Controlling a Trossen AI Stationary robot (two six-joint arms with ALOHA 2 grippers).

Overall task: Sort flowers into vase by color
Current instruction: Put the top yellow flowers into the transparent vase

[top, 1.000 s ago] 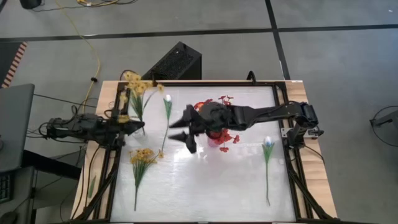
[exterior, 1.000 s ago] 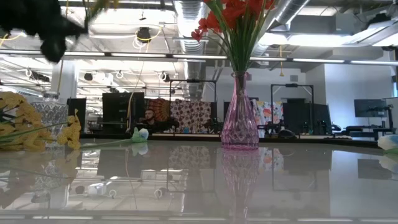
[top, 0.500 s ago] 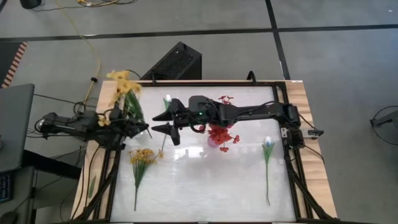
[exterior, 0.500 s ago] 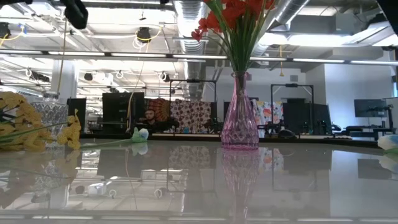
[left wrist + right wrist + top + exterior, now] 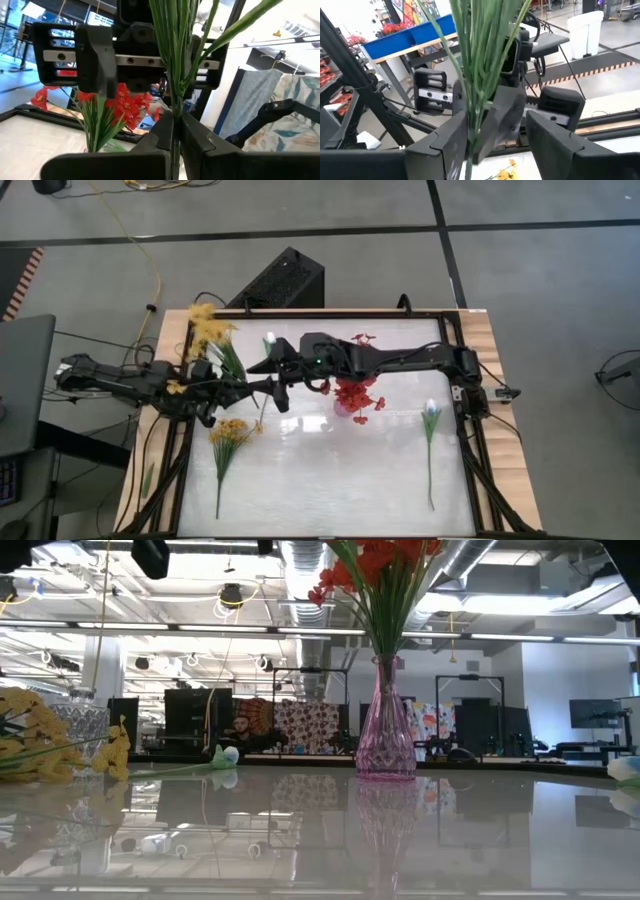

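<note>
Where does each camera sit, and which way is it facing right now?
High: overhead, looking straight down; both arms, left gripper and right gripper both at the green-stemmed yellow blossom spray.
Low: table height, looking level at the pink glass vase; a dark arm part up top.
Left wrist: faces the right gripper; own fingers pinch the stems.
Right wrist: faces the left gripper; own open fingers flank the stems.
Shared: both wrist views show those stems.

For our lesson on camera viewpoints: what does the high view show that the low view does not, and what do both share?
Only the high view: the left gripper shut on a yellow spray, with the open right gripper meeting it, and a white tulip lying flat. Only the low view: the pink vase's shape and the room behind. Both: the red flowers in the vase.
</note>
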